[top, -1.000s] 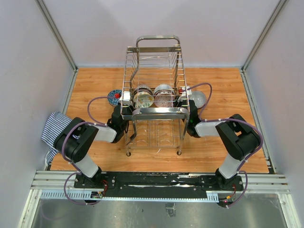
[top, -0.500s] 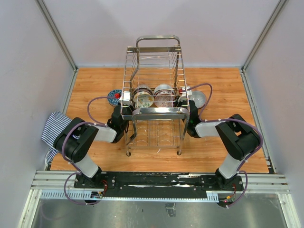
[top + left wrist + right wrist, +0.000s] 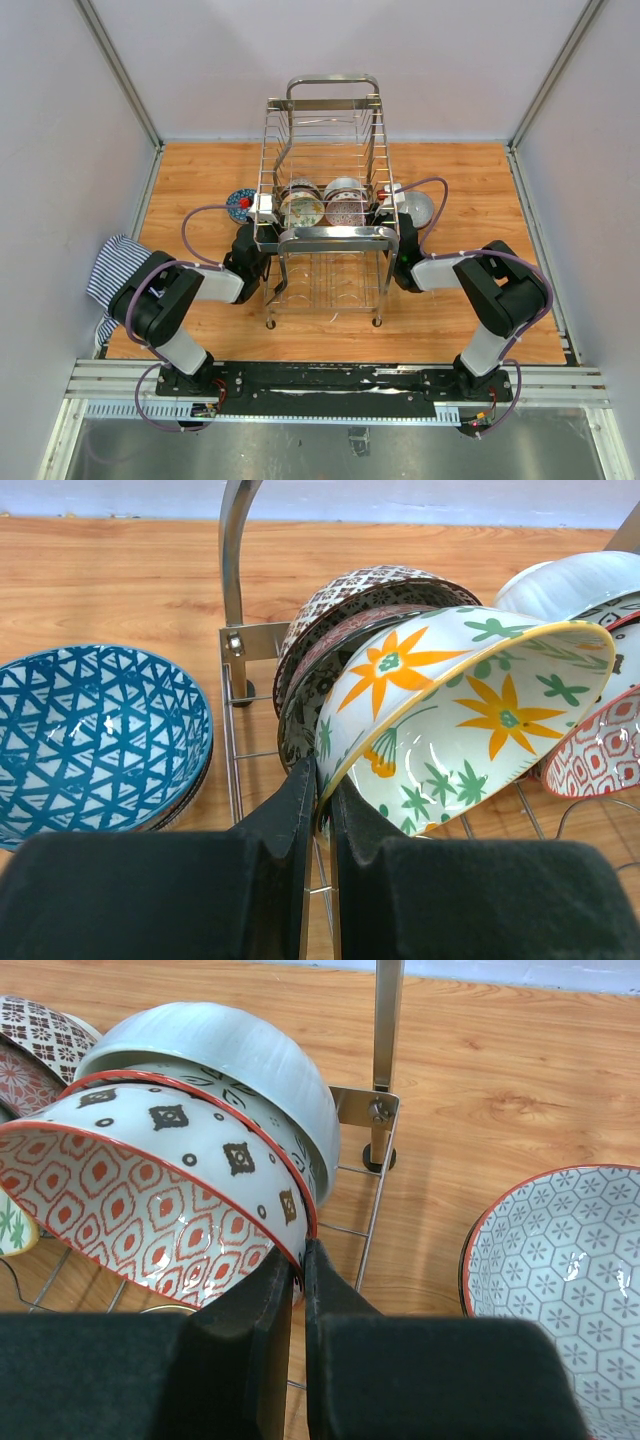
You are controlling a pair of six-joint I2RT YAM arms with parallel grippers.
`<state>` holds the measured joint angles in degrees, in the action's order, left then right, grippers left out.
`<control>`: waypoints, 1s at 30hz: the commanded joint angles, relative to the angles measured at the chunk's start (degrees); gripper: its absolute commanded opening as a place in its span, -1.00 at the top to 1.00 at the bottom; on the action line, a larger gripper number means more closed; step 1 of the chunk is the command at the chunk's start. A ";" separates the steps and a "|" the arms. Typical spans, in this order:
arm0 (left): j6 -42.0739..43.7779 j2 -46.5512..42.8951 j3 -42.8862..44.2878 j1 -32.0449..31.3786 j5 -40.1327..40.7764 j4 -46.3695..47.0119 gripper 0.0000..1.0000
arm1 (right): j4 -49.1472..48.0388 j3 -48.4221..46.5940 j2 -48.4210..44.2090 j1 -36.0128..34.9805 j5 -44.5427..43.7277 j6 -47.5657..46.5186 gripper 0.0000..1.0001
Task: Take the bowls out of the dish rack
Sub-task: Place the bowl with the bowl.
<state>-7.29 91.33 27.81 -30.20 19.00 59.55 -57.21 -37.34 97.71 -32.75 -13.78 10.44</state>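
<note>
The chrome dish rack (image 3: pixel 325 130) stands mid-table with several bowls leaning in a row on its lower tier. My left gripper (image 3: pixel 322 775) is shut on the yellow rim of a white bowl with orange flowers (image 3: pixel 470 710), which tilts against dark patterned bowls (image 3: pixel 360 610). From above, that gripper (image 3: pixel 264 212) sits at the rack's left side. My right gripper (image 3: pixel 300 1255) is shut on the red rim of a red-diamond bowl (image 3: pixel 150 1190), in front of a pale ribbed bowl (image 3: pixel 230 1050). It reaches in from the rack's right side (image 3: pixel 392 207).
A blue triangle-patterned bowl (image 3: pixel 95 735) sits on the wood left of the rack, and a hexagon-patterned bowl (image 3: pixel 560 1280) sits on the right. Rack corner posts (image 3: pixel 233 550) (image 3: pixel 385 1020) rise close to each gripper. A striped cloth (image 3: pixel 112 270) hangs over the table's left edge.
</note>
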 commanded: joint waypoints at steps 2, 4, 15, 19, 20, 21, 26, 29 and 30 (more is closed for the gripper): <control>-0.18 -2.56 0.85 -0.65 -0.11 8.66 0.99 | -8.28 -0.29 -2.88 -0.86 -2.60 0.01 0.99; -0.23 -2.48 0.92 -0.65 -0.19 8.69 0.99 | -8.27 -0.47 -2.85 -0.90 -2.50 0.04 0.99; -0.49 -2.80 0.93 -0.74 -0.04 8.18 0.99 | -8.69 -0.07 -3.58 -0.86 -1.27 0.44 0.99; -0.56 -3.24 0.60 -0.74 0.24 7.96 0.99 | -8.97 0.01 -3.38 -0.86 -0.65 0.79 0.99; -0.58 -3.38 0.58 -0.74 0.24 7.95 0.99 | -8.97 0.02 -3.38 -0.90 -0.49 0.89 0.99; -0.55 -3.54 0.58 -0.74 0.24 7.89 0.99 | -8.92 0.06 -3.52 -0.89 -0.32 0.90 0.99; -0.62 -3.92 0.63 -0.74 -0.02 7.43 0.99 | -8.63 0.49 -4.30 -0.87 0.20 0.93 0.99; -0.95 -4.08 0.49 -0.75 -0.34 7.31 0.99 | -8.31 0.71 -4.76 -0.84 0.52 0.87 0.99; -1.04 -4.11 0.53 -0.74 -0.37 7.33 0.99 | -8.21 0.76 -4.87 -0.88 0.51 0.82 0.99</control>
<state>-7.35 90.24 27.57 -30.26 18.79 59.57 -58.11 -36.42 96.01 -32.77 -12.95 10.46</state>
